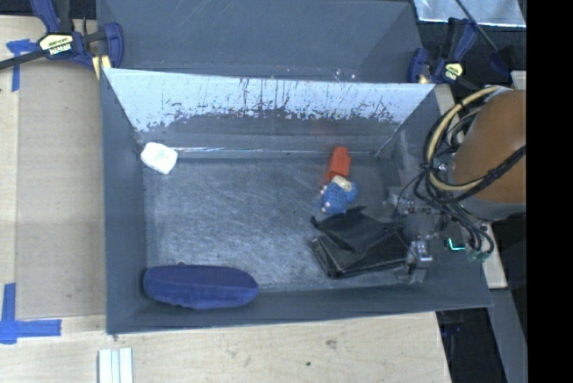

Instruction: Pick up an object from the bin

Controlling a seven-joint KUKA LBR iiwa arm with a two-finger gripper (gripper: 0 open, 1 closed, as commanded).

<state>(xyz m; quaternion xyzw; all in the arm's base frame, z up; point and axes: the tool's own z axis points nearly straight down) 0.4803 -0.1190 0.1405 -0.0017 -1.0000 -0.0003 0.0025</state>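
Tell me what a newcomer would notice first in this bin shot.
The gripper hangs at the right side of the bin, by a heap of flat black things. Just behind them sit an orange piece and a small blue one. A big blue oblong lies near-left.

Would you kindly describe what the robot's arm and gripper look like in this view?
The arm's wrist wears a rounded orange-brown cover. Yellow and black cables loop around it and run down in a tangle toward the gripper, a small dark grey metal assembly. A tiny green light glows beside it.
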